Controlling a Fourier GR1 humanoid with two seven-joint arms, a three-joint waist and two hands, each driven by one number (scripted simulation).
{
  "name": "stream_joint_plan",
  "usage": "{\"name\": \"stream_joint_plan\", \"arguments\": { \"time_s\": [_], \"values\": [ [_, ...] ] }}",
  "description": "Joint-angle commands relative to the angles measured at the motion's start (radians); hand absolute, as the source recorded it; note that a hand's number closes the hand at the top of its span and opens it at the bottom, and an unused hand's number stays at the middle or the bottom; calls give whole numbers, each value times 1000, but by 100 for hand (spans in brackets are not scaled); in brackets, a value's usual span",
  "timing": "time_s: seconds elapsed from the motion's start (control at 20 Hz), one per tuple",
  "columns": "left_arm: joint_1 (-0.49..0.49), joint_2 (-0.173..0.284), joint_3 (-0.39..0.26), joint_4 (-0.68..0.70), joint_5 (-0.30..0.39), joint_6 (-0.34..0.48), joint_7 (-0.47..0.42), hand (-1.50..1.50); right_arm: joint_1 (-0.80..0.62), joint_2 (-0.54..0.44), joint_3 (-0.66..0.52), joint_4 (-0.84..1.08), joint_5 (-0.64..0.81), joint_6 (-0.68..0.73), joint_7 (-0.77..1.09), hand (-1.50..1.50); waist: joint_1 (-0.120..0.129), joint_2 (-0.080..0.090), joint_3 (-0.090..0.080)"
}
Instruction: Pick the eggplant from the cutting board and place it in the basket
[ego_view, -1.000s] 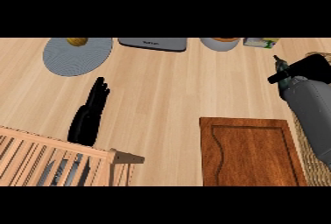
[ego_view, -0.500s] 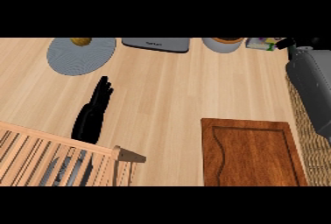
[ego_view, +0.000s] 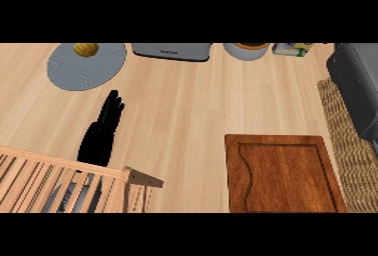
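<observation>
The cutting board (ego_view: 284, 172) is a slab of dark reddish-brown wood with a shallow groove running inside its rim and a wavy grain line down its left part; its top is bare, and the eggplant shows nowhere on it or elsewhere in the view. Just right of the board lies the basket (ego_view: 347, 145), a coarse tan weave, cut off by the frame's right edge and partly covered above by the grey right forearm (ego_view: 358, 85); the right hand itself is out of sight, so its fingers cannot be judged. Well left of the board, the black left hand (ego_view: 103, 131) rests on the pale planked counter (ego_view: 184, 110) with its fingers straight and released, holding nothing. Below and left of the board stands a light wooden slatted rack (ego_view: 66, 182), which hides the left wrist. Far up-left of the board sits a round grey-blue plate (ego_view: 81, 70) bearing a small yellow fruit (ego_view: 86, 49). Above the board, along the counter's far edge, a grey toaster (ego_view: 171, 51), a pale bowl (ego_view: 248, 50) and a small greenish box (ego_view: 292, 48) are all cropped and hard to make out.
</observation>
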Motion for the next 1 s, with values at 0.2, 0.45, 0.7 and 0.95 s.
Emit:
{"name": "stream_joint_plan", "arguments": {
  "time_s": [0.2, 0.45, 0.7, 0.95],
  "values": [
    [10, 16, 11, -62, -1, 7, -3, 0, -52, -3, -93, 150, 141, 5, 264, 150, -31, -15, 19],
    [51, 44, 32, -122, 15, 13, 25, 0, -25, -3, -146, 138, 191, -58, 265, 150, -56, -33, 21],
    [80, 9, 23, -111, 1, 35, 8, 0, 10, 20, -196, 124, 249, -78, 264, 150, -83, -37, 20],
    [102, 18, 31, -127, 1, 27, -21, 0, 70, 23, -251, 122, 295, -81, 265, 150, -86, -35, 20]
  ]
}}
